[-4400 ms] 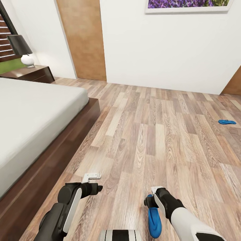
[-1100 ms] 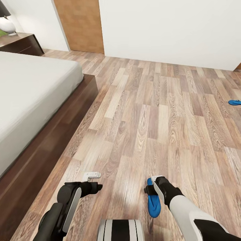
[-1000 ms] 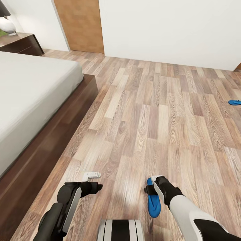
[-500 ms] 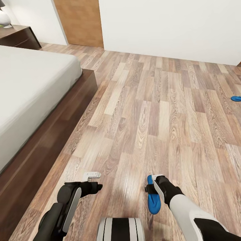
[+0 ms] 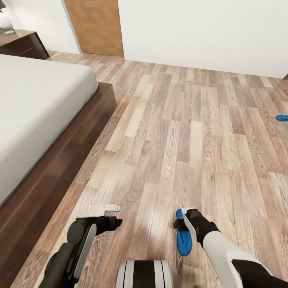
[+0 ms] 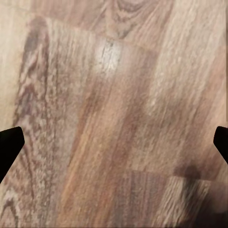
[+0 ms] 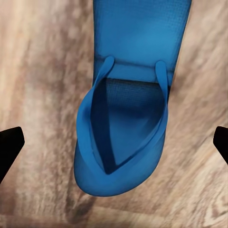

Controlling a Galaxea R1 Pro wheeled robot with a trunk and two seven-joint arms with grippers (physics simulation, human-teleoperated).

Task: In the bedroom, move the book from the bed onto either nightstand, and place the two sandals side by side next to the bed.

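Observation:
One blue sandal (image 5: 183, 237) lies on the wood floor right under my right gripper (image 5: 181, 219). In the right wrist view this sandal (image 7: 127, 118) shows strap side up, and both fingertips stand far apart at the frame's edges, not touching it, so the gripper is open. A second blue sandal (image 5: 282, 117) lies far off at the right. My left gripper (image 5: 113, 215) hangs open over bare floor beside the bed (image 5: 36, 108), whose off-white mattress and dark frame run along the left. The nightstand (image 5: 20, 43) stands at the far left corner. The book is out of view.
A white lamp base (image 5: 5, 25) sits on the nightstand. A brown door panel (image 5: 95, 26) and a white wall close the far side. Open wood floor (image 5: 188, 132) stretches between the bed and the far sandal.
The head camera tilted down a little earlier, so the room has shifted up in view. The grippers and the near sandal keep their places.

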